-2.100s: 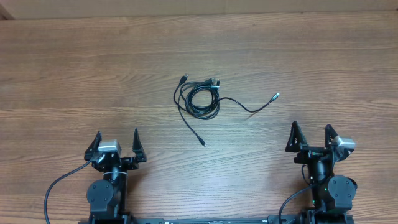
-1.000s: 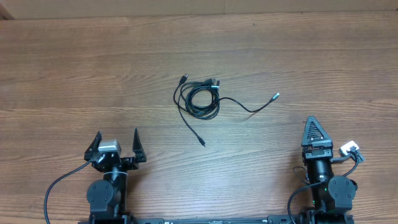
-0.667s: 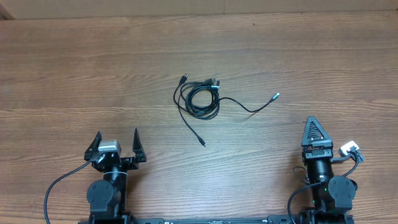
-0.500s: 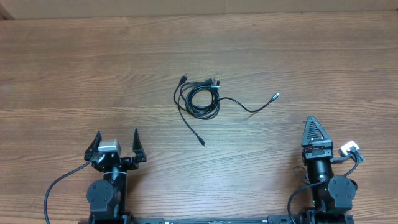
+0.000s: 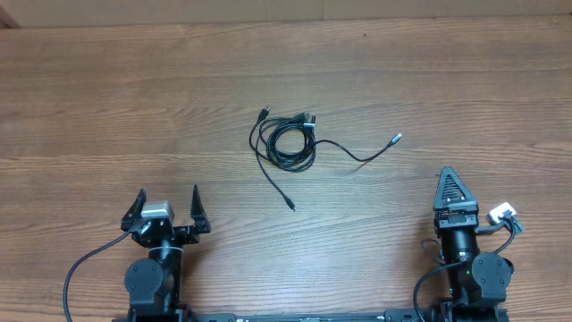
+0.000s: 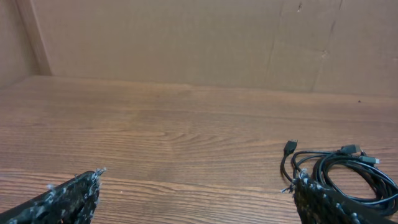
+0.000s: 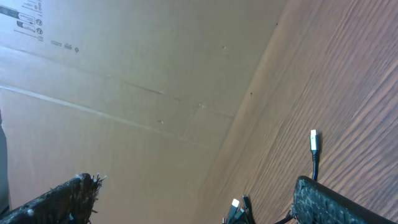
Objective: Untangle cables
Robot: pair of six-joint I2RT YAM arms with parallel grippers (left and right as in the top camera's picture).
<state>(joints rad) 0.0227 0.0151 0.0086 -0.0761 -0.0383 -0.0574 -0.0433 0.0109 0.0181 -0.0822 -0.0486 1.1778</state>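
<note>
Right wrist, cardboard [image 7: 124, 93] print unreadable, cables [image 5: 290, 127] coiled

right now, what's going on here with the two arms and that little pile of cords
Two robot arms are set to untangle the cables, a small black coiled bundle lying in the middle of the table. Nothing is being handled. The left pincer and the right pincer both sit open near the front edge, well apart from the bundle, and the right one is turned on its side. One strand trails off to a silver plug. The untangling has not yet started.
</note>
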